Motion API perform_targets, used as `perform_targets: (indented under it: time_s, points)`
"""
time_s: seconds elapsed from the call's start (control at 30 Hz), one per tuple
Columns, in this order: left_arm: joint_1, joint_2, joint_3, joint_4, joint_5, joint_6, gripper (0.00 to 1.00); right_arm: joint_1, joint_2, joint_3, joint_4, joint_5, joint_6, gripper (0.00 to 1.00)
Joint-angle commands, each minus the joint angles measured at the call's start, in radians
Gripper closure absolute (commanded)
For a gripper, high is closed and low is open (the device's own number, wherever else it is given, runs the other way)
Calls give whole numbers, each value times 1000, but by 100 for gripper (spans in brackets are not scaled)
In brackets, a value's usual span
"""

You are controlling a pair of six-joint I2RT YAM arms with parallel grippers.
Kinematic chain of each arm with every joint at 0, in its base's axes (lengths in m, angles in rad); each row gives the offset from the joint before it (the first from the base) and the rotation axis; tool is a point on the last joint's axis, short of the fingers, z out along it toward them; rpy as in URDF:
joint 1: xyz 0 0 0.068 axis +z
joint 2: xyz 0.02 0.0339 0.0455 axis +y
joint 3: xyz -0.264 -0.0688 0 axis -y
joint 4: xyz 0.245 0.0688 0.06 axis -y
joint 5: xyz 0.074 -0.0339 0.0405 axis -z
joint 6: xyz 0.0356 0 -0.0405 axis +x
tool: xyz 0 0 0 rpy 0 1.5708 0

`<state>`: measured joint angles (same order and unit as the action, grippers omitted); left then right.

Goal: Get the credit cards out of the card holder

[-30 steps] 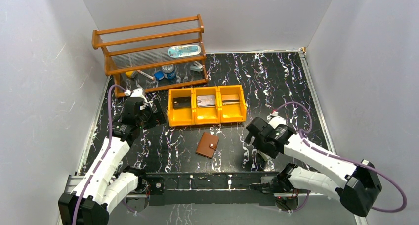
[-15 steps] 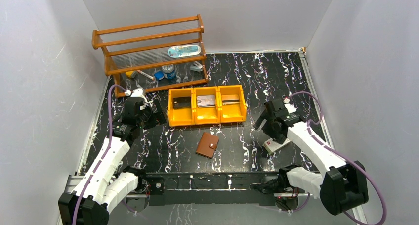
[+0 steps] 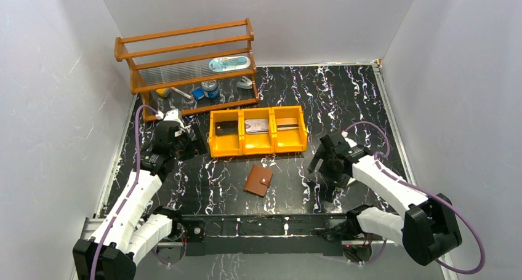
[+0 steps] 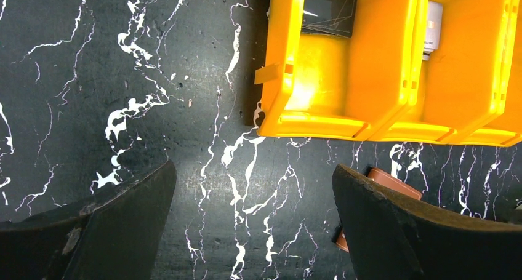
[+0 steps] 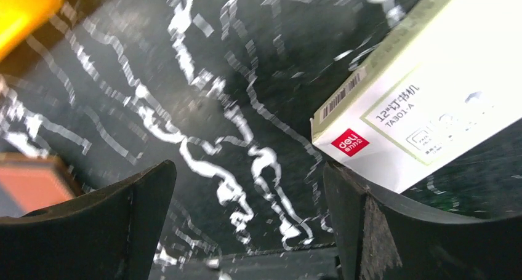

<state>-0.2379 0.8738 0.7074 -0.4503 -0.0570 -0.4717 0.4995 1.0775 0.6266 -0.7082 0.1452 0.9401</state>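
Both pincers stand open and hold nothing. From the top camera, the left pincer [image 3: 183, 144] hangs just left of the orange tray [image 3: 258, 151]. The right pincer [image 3: 321, 169] hangs low over the bench [image 3: 345, 101], to the right of the card holder [image 3: 258, 180] and apart from it. The card holder lies flat between the two arms, just in front of the tray. It is a small brown leather fold, shut, with its snap tab across the edge. No credit cards show outside it, so I judge the task barely begun: opening it and drawing out the cards are both left to do.

At the left wrist, the left pincer [image 4: 255, 191] has its dark, matte, wedge-shaped fingers spread over black stone-look marble with white veins. The tray [image 4: 320, 117] is glossy moulded plastic. A brown corner of the card holder [image 4: 394, 184] peeks beside the right finger.

At the right wrist, the right pincer [image 5: 246, 191] gapes over the same bench. A white cardboard box [image 5: 431, 108] sits by one finger. A blurred brown patch at the left edge is likely the card holder [image 5: 28, 176].
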Motion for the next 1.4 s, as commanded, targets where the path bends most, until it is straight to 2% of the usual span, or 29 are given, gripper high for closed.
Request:
perform_targets:
  time_s: [0.0, 0.1, 0.17, 0.27, 0.33, 0.43, 0.57, 0.6, 0.73, 0.87, 0.93, 1.03, 1.23, 1.37]
  points:
    - [-1, -5, 0, -10, 30, 11, 2, -100, 30, 0, 7, 243, 7, 2]
    - [0, -1, -1, -5, 28, 4, 2, -273, 63, 4, 66, 233, -73, 2]
    - [-1, 2, -2, -7, 34, 7, 2, -339, 70, 5, 144, 201, -137, 2]
    - [-1, 3, -3, 1, 69, 13, 2, -355, 110, 68, 149, 88, -227, 2]
    - [-1, 4, -8, 13, 123, 18, 2, -338, 95, 87, 145, -60, -255, 4]
    - [-1, 5, -29, 58, 241, 8, 6, -221, -2, 84, 145, -97, -221, 11]
    - [-2, 13, -72, 111, 408, -42, 9, 49, -36, 126, 90, 5, -46, 13]
    - [-3, 15, -78, 114, 438, -52, 9, 150, -22, 139, 83, 44, -2, 15]
    - [-5, 0, -91, 108, 427, -59, 9, 444, 124, 235, 84, 185, 131, 16]
    - [-5, -16, -20, -10, 267, 15, 7, 649, 376, 443, -17, 341, 193, 15]
    - [-5, -39, -6, -38, 193, 39, 6, 698, 501, 535, -91, 404, 236, 14]
    - [-6, -89, -21, -43, 115, 20, 5, 727, 594, 595, -113, 424, 268, 16]
    - [-5, -160, -22, -62, 6, 5, 4, 731, 651, 585, -69, 406, 299, 23]
    - [-5, -171, -24, -59, 9, 3, 3, 727, 688, 588, -65, 423, 294, 26]
